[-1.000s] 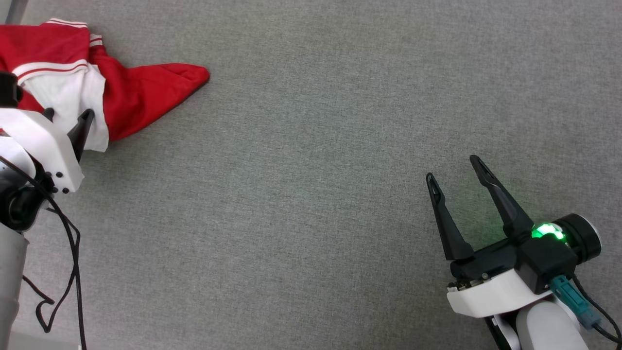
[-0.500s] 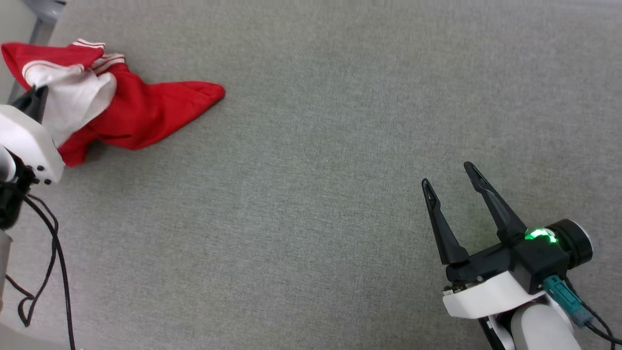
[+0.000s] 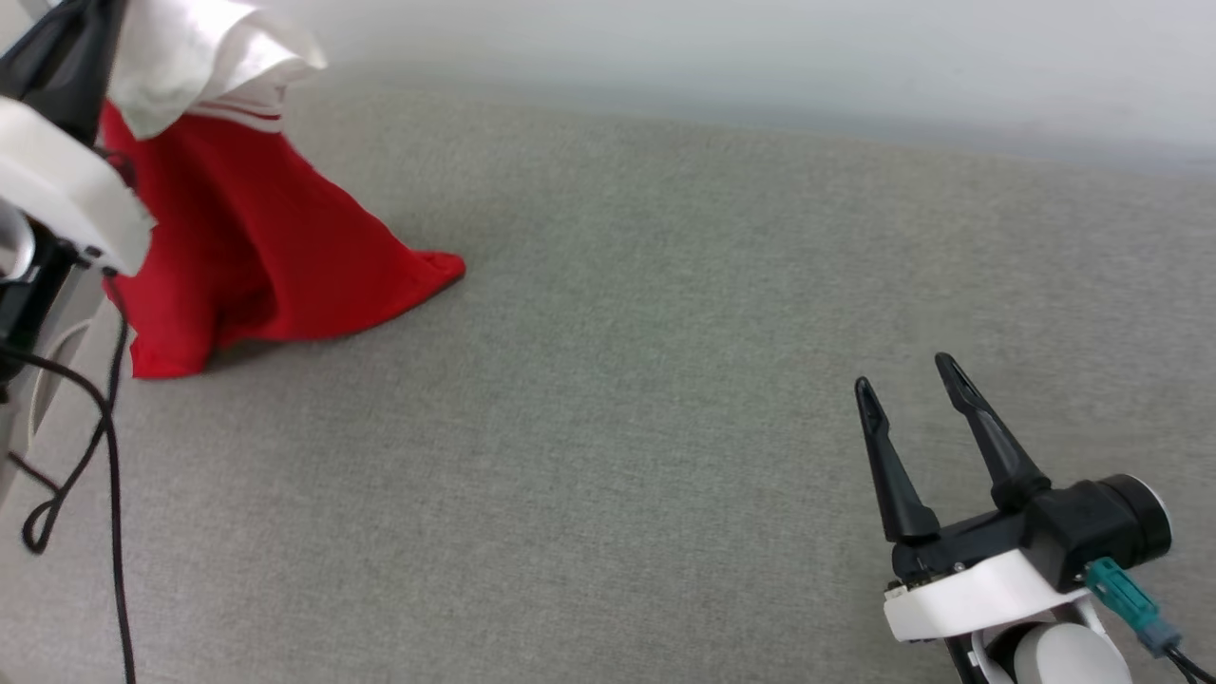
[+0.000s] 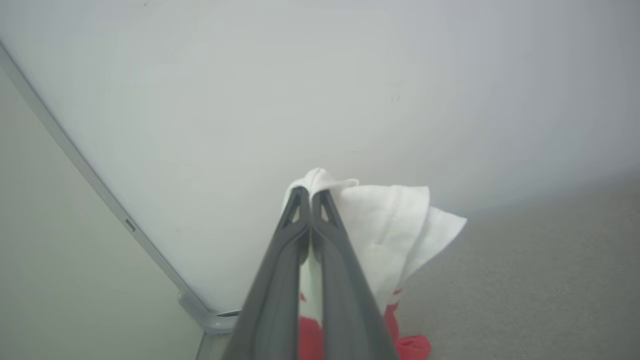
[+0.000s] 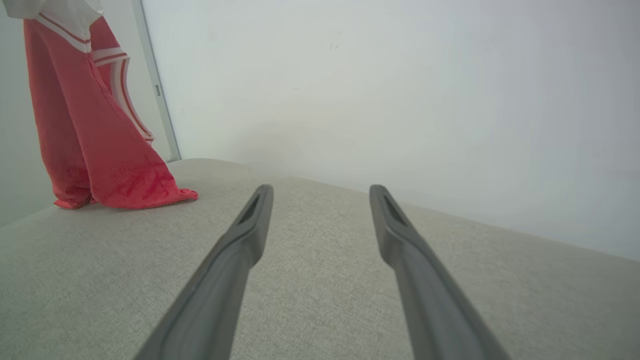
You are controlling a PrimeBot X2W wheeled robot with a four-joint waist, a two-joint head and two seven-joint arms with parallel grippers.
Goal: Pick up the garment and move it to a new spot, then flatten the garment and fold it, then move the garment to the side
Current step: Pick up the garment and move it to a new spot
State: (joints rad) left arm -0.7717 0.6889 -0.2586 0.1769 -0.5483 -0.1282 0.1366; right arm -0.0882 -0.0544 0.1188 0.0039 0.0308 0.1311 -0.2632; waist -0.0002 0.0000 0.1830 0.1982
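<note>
- Red cloth now hangs in a long drape: the shirt [image 3: 247,247] is raised above the far left corner of the table [image 3: 617,427], and only its lower hem touches the table top.
- The left gripper [image 4: 311,194] has its two fingers pressed together on the white sleeve [image 4: 385,220], so the whole shirt hangs from this one pinch.
- One second ago the shirt lay in a crumpled heap on that same corner, with the left fingers apart around the sleeve. Half a second ago they had closed on it and the cloth was beginning to rise.
- The head camera has also tilted up. The wall [image 3: 760,47] behind the table is now in the picture, so part of the shift is the camera's, not the shirt's.
- The right gripper [image 3: 904,375] waits over the near right part of the table with its fingers spread and nothing between them, much as before.
- I judge the pick-up to be nearly done. The hem must still leave the table before the shirt can be carried to a new spot, and flattening and folding are not yet begun.
</note>
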